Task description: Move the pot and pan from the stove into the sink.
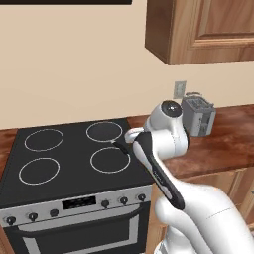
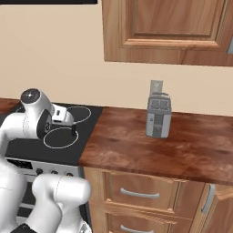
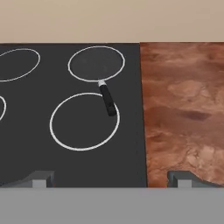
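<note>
The stove (image 3: pixel 26 109) is a black glass cooktop with four white ring burners. A flat dark pan (image 3: pixel 96 63) lies on its back right burner, hard to tell from the glass. The pan's black handle (image 3: pixel 107 99) points toward the front right burner. The pan (image 1: pixel 104 131) and its handle (image 1: pixel 121 146) also show in the left base view, beside my white hand. My gripper (image 3: pixel 111 181) hovers open above the stove's front edge, with nothing between its fingertips (image 3: pixel 41 178). The pot and the sink are out of view.
A wooden counter (image 2: pixel 150 145) runs right of the stove, with a steel toaster (image 2: pixel 158 116) near the wall below an outlet. Wall cabinets (image 2: pixel 168 27) hang above. Drawers (image 2: pixel 136 193) sit under the counter. Knobs and the oven door (image 1: pixel 74 223) face front.
</note>
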{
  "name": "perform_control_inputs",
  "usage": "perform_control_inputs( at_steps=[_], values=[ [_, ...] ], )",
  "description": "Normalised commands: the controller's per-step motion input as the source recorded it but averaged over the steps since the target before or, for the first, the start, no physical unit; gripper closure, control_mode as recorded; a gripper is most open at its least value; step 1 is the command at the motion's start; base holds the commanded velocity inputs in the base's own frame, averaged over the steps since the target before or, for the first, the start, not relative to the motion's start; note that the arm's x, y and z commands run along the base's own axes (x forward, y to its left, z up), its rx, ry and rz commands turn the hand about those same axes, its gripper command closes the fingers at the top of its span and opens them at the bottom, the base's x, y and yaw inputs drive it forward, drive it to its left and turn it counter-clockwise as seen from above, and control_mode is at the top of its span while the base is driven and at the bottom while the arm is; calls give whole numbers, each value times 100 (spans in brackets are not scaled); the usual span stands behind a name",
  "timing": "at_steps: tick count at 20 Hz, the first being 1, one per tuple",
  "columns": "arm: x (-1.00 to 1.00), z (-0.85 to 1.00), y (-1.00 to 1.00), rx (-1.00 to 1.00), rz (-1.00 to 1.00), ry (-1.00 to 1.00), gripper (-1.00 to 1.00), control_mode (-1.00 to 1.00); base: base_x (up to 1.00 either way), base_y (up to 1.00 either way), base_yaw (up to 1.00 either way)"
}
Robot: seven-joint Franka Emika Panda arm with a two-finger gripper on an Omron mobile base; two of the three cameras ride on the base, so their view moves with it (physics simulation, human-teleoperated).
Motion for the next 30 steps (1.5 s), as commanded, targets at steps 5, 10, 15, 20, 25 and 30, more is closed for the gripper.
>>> perform_control_inputs(
  at_steps=[5,10,15,20,25,30],
  values=[
    [48,-41,11,-2,11,8,-100,-100,0,0,0],
    [24,-34,0,-4,13,5,-100,-100,0,0,0],
    [35,-32,4,-5,7,2,-100,-100,0,0,0],
    [43,-36,6,-5,6,3,-100,-100,0,0,0],
    [55,-36,4,-1,3,0,-100,-100,0,0,0],
    [60,-35,4,0,4,1,-100,-100,0,0,0]
  ],
)
